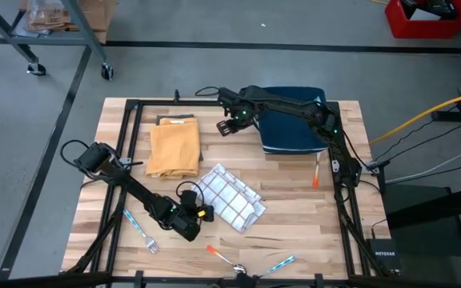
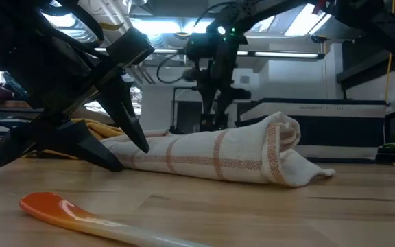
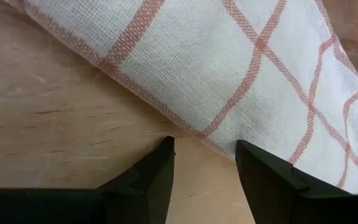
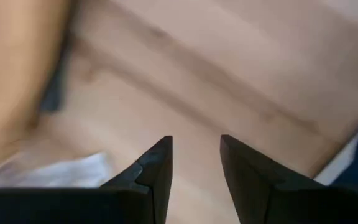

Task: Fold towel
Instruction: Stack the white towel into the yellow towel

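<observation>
The left gripper (image 3: 204, 146) sits low at the near-left of the table (image 1: 294, 216), its fingers parted and empty, tips just short of the towel's edge. The checked towel (image 1: 229, 196), white with orange-red lines, lies loosely bunched near the table's middle, one end rolled over on itself. It looks light, soft and limp (it will sag and slide rather than hold shape), so a corner or hem is the likely place to pinch. The right gripper (image 4: 196, 146), fingers apart and holding nothing, hovers far back beside a folded yellow cloth (image 1: 174, 146).
</observation>
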